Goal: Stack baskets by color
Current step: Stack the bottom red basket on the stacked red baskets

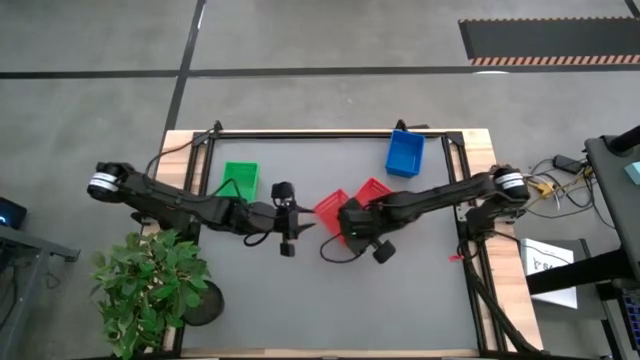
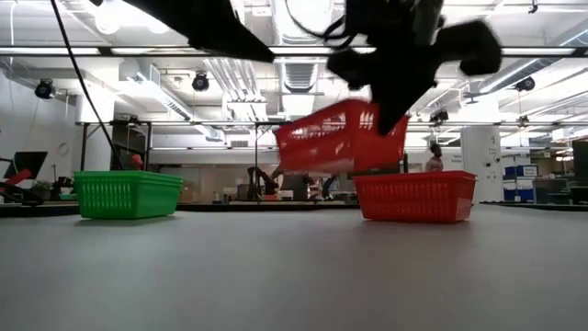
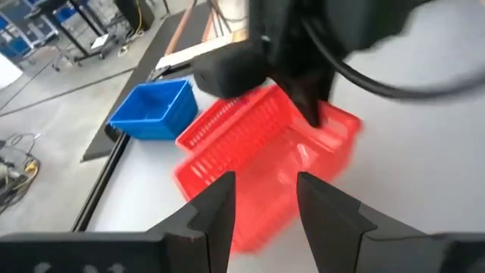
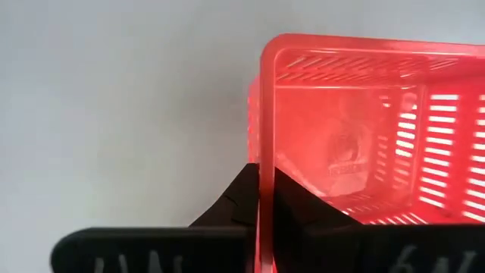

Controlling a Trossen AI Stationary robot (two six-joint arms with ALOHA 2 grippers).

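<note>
Lifting a red basket (image 2: 340, 138) by one wall, pinched between the closed fingers of the right gripper (image 4: 261, 199), near the middle of the grey table (image 1: 330, 290); carried clear of the surface and tilted, as seen from table height. Second red basket (image 2: 415, 196) resting flat just beside and partly under the raised one, apparently the stacking target. Green basket (image 1: 240, 179) at the table's left, blue basket (image 1: 404, 153) at the far edge towards the right, only the green one well apart from the red pair. Left gripper (image 3: 264, 199) hovering with fingers parted and nothing between them, just beside the lifted basket and pointed at it. Potted plant (image 1: 150, 285) at the near left corner, outside the working area. For a clean nesting, judged from this arrangement: level the carried basket first, since a one-wall pinch lets it hang askew; turn it until its long sides match those of the resting basket; centre it directly above, then lower straight down so the tapered walls slide inside without catching the lattice. Release only once seated. Likely fault: a low corner striking the rim and pushing the lower basket across the table. Keep the left gripper clear of the descent path.
</note>
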